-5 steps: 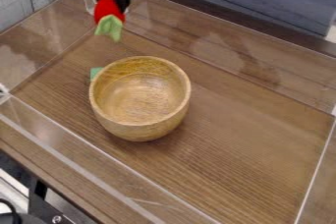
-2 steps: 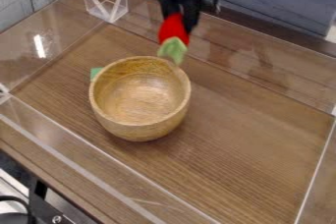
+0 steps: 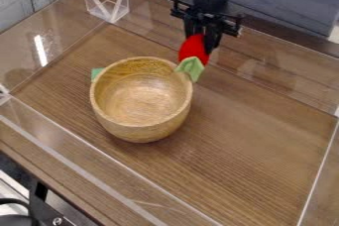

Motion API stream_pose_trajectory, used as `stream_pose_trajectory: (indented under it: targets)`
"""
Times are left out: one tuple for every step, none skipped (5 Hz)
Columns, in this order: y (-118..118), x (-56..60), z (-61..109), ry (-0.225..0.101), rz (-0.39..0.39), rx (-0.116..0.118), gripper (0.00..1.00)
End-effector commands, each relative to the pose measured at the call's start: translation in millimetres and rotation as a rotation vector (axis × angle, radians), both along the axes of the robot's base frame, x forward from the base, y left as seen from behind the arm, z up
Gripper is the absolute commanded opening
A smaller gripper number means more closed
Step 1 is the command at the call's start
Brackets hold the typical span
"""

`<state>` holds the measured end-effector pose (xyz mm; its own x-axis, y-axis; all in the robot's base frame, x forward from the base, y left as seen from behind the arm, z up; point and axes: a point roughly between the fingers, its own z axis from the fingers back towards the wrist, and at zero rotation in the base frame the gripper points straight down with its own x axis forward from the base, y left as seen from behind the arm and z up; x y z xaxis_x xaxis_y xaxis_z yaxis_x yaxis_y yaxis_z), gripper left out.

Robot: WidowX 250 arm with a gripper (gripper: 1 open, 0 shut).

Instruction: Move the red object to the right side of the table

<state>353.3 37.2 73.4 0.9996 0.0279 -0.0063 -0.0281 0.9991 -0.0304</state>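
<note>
claw (image 3: 196, 44) is pinching the red object (image 3: 193, 53) just past the wooden bowl's (image 3: 141, 97) far-right rim, low over the surface (image 3: 252, 151); dangling leafy end could clip that rim and twist loose imo

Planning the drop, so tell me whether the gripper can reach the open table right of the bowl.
Probably yes. The gripper holds the red object just beyond the wooden bowl, and the table to the bowl's right shows nothing standing on it.
</note>
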Motion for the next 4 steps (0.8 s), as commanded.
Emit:
stream_pose_trajectory:
  targets:
    - [14.3, 7.6, 28.6, -0.096, 0.033, 0.021, 0.0]
    - [15.9, 13.8, 42.2, -0.1, 0.0, 0.025, 0.0]
    - [18.1, 20.2, 43.0, -0.089, -0.048, 0.038, 0.0]
    - [23.2, 19.4, 34.8, -0.066, 0.0, 0.054, 0.0]
